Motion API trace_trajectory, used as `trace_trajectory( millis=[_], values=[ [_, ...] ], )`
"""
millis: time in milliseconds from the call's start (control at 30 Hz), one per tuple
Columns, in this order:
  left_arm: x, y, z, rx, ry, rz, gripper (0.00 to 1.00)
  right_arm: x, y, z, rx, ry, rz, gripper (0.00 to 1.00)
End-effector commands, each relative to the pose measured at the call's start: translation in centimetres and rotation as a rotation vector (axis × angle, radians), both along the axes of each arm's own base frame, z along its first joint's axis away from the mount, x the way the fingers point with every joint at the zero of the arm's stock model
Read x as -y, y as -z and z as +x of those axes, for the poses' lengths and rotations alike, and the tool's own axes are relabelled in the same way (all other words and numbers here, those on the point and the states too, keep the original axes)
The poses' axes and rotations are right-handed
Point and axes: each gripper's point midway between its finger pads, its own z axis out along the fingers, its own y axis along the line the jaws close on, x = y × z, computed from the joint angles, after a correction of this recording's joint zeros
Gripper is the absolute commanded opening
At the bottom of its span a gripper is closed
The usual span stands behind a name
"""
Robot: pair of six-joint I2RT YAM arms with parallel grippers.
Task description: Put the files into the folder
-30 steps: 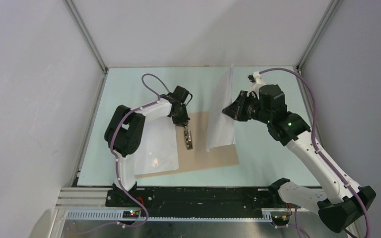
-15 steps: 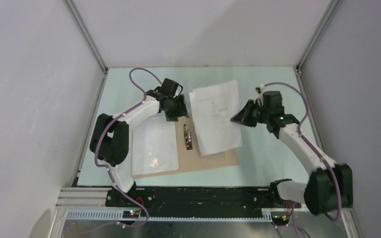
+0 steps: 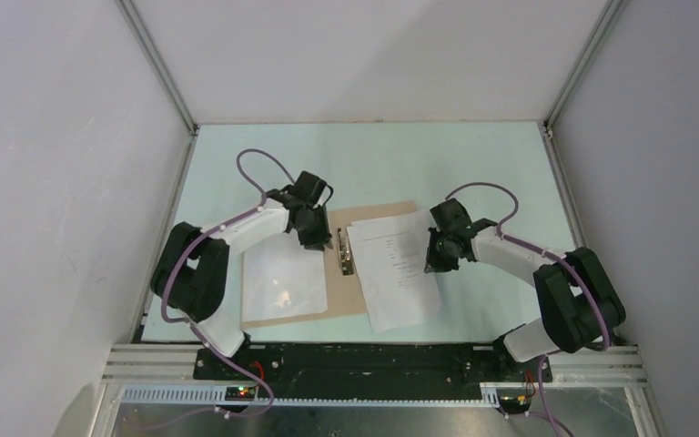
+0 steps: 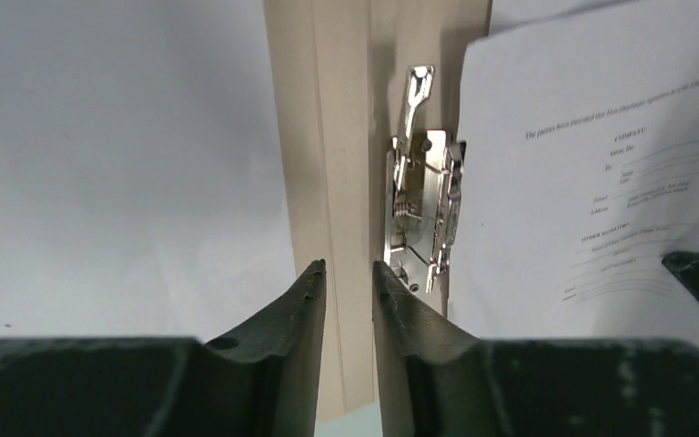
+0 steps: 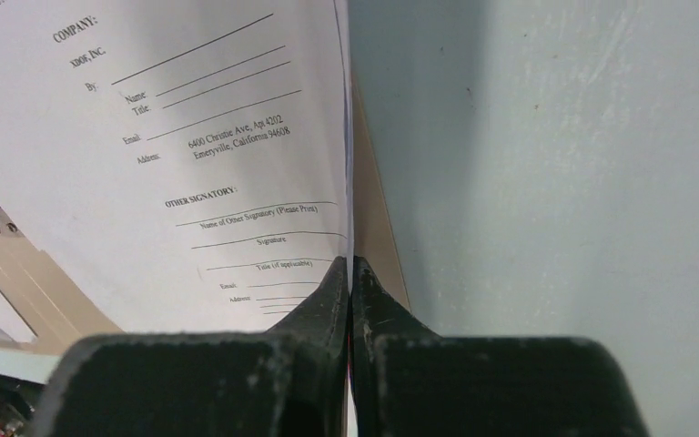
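Pale green tabletop is seen carrying the folder, laid open and flat. The files are spread over its right half, their right edge pinched by the right gripper. The left gripper is poised over the spine beside the metal clip, slightly parted, gripping nothing.

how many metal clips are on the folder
1. The metal clip sits on the folder's spine, between the left gripper and the files. The files cover much of the folder's right half, so another could be hidden.
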Motion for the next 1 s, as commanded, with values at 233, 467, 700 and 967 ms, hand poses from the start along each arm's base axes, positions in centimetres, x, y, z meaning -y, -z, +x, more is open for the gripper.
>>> trace_trajectory(
  millis=[233,467,700,967],
  values=[
    [1.4,0.0,-1.7,0.044,-0.001,-0.038,0.21,-0.8,-4.2,4.0,0.195,0.102,0.060,0.00],
    [3.1,-1.1,-4.0,0.045,0.088,-0.113,0.28,-2.5,-5.0,3.6,0.211,-0.002,0.137,0.00],
    [4.0,0.6,-5.9,0.008,0.106,-0.112,0.27,-3.1,-4.5,3.6,0.157,0.008,0.203,0.00],
    [2.8,2.9,-6.3,-0.013,0.080,-0.040,0.17,-4.5,-5.0,4.0,0.089,0.038,0.327,0.00]
  ],
)
